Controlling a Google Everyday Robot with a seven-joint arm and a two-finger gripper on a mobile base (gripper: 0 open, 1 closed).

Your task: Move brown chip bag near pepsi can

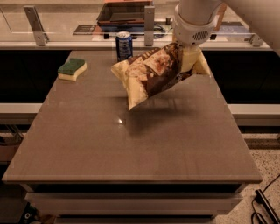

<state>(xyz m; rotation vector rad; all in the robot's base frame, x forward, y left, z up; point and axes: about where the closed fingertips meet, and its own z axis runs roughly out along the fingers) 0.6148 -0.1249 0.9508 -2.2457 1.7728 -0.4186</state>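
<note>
The brown chip bag point(151, 74) hangs in the air above the table's back half, dark brown in the middle with pale yellow ends. My gripper point(186, 52) is shut on the bag's right end and holds it up; the white arm comes down from the top right. The bag's left end tilts down, and its shadow lies on the tabletop below. The pepsi can point(124, 45) stands upright near the back edge, just behind the bag's upper left corner and partly hidden by it.
A green-and-yellow sponge point(72, 69) lies at the table's back left. The brown table point(109, 148) has a counter with metal posts point(35, 24) and a dark tray point(124, 13) behind it. Cables lie on the floor at lower right point(262, 205).
</note>
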